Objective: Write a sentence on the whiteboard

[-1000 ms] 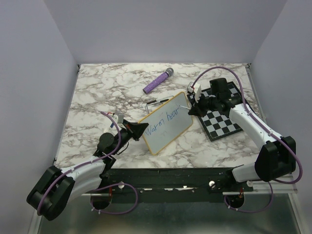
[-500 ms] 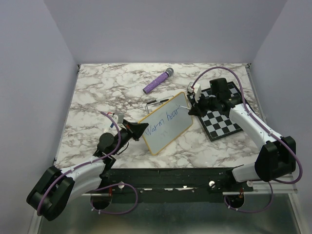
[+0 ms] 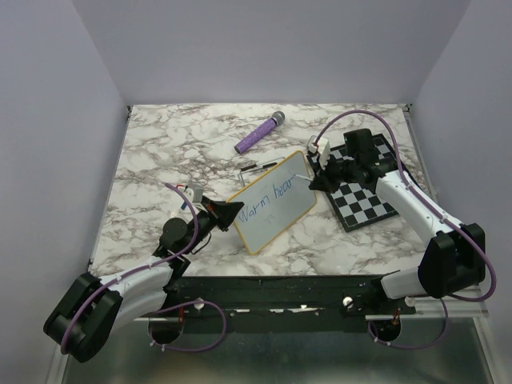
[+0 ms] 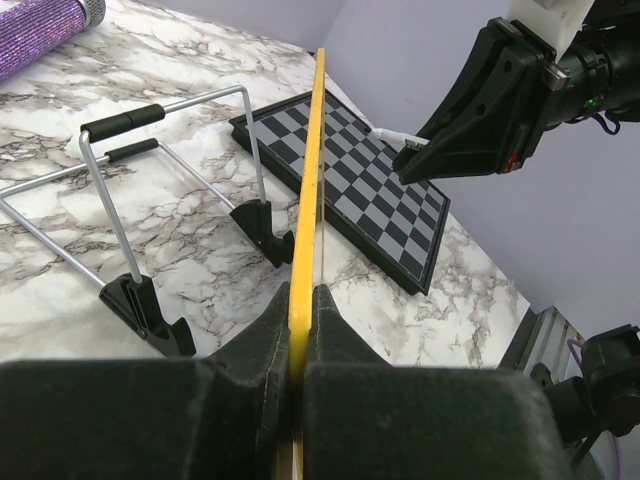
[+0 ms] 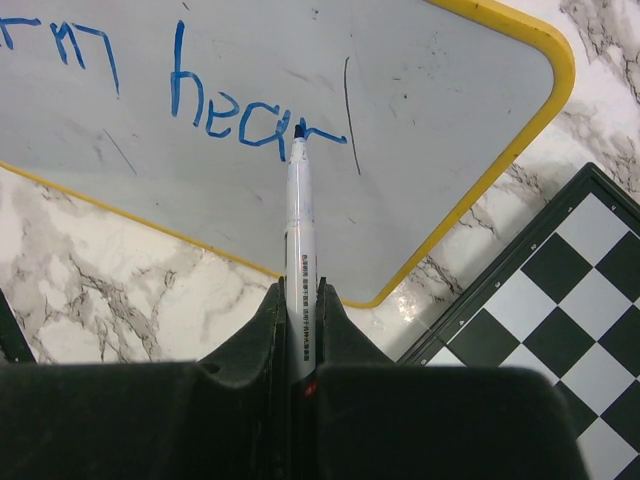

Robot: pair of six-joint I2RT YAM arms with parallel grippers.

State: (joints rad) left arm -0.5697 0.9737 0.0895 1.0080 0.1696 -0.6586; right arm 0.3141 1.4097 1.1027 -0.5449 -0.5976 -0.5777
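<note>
We've got our left gripper point(image 4: 300, 305) clamped on the yellow edge of the whiteboard point(image 4: 311, 170). Our right gripper point(image 5: 300, 300) pinches the marker point(image 5: 299, 215), tip meeting the sentence point(image 5: 225, 110) at "hear".

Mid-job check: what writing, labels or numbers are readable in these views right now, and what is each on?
"Warm hear": blue handwritten marker words on the small white board with a yellow frame.
Fine dark print on the barrel of the white marker pen: too small to read.
Black-and-white checkered chessboard and purple glittery microphone: no readable text.
</note>
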